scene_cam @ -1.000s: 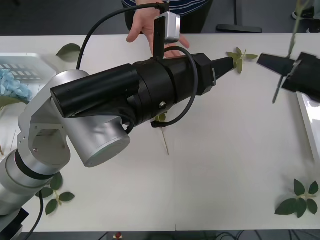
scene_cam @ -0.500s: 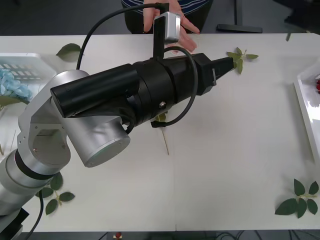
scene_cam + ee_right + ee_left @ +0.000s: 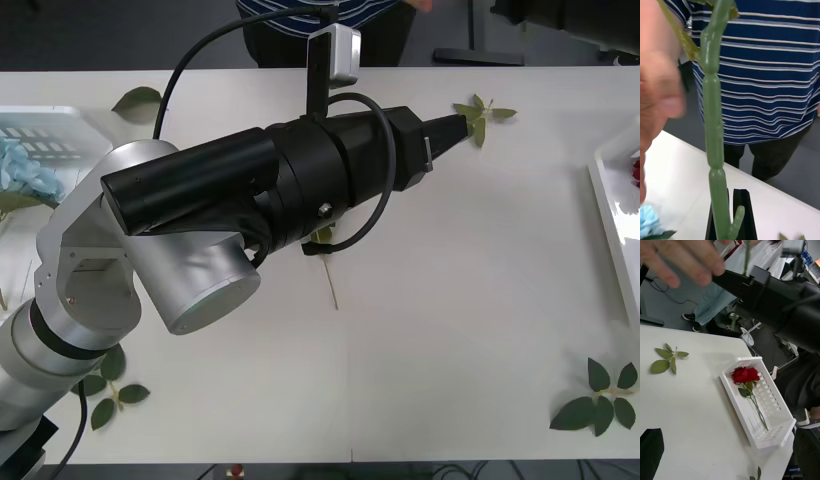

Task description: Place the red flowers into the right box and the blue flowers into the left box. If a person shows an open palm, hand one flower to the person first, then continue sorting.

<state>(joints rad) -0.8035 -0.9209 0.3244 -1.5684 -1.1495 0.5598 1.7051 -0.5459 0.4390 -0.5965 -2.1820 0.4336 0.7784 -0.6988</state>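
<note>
Front view: the left arm [image 3: 250, 200] is lying across the middle of the table [image 3: 450, 330], its gripper [image 3: 452, 130] pointing toward 2 o'clock. The left box [image 3: 60, 118] is sitting at 9 o'clock with blue flowers [image 3: 25, 170] inside. The right box [image 3: 605, 200] is sitting at 3 o'clock, a trace of red at its edge. The person [image 3: 300, 8] is standing at 12 o'clock. The right arm [image 3: 570, 20] is raised at 1 o'clock.

Right wrist view: the right gripper [image 3: 732, 213] is pinching a thick green stem [image 3: 714, 131] between its black fingers. The bloom is out of frame, so its colour cannot be told. The person's hand [image 3: 658, 75] is blurred, just beside the stem.

Left wrist view: the left gripper's fingers [image 3: 649, 450] are spread apart and holding nothing. Two red flowers are lying in the right box, blooms toward the near end.

Judgement: the hand-over step is under way. The next move calls for the person to be gripping the stem before the right gripper lets go; sorting is then resuming.
</note>
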